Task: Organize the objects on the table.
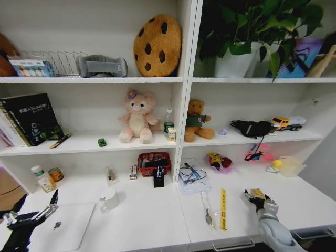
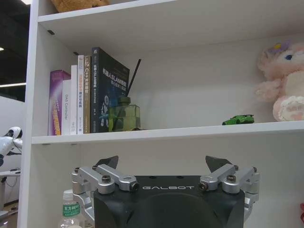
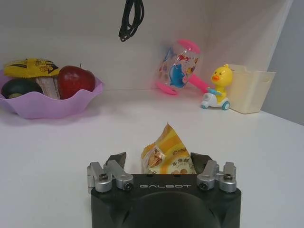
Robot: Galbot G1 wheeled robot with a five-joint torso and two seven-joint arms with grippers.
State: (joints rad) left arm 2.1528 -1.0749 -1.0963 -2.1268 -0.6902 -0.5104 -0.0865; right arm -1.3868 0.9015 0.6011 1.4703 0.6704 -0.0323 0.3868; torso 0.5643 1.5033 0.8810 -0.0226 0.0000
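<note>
The right gripper (image 3: 162, 164) sits low over the right end of the worktop (image 1: 152, 220), its fingers still apart around a yellow snack packet (image 3: 166, 156) that stands up between them; in the head view the same gripper (image 1: 256, 198) shows at the front right with the packet (image 1: 257, 193) between its tips. The left gripper (image 1: 46, 207) hovers at the front left, its fingers spread open and holding nothing, just above the closed silver laptop (image 1: 65, 226) that lies flat at the worktop's near left corner.

Between the two arms a white mug (image 1: 110, 198) stands just right of the laptop, and farther right a wrapped spoon and a yellow ruler (image 1: 223, 209) lie side by side, near the right gripper but apart from it.

Beyond the packet, a purple bowl (image 3: 52, 104) holds an apple (image 3: 76, 80), and a toy hammer (image 3: 183, 64), a yellow duck toy (image 3: 219, 85) and a cream bin (image 3: 249, 88) stand by the back wall.

The green toy car (image 1: 102, 142) rests on the shelf above the worktop, left of a pink plush (image 1: 138, 116); the left wrist view shows the car (image 2: 238, 119) on that shelf, well above the gripper.
</note>
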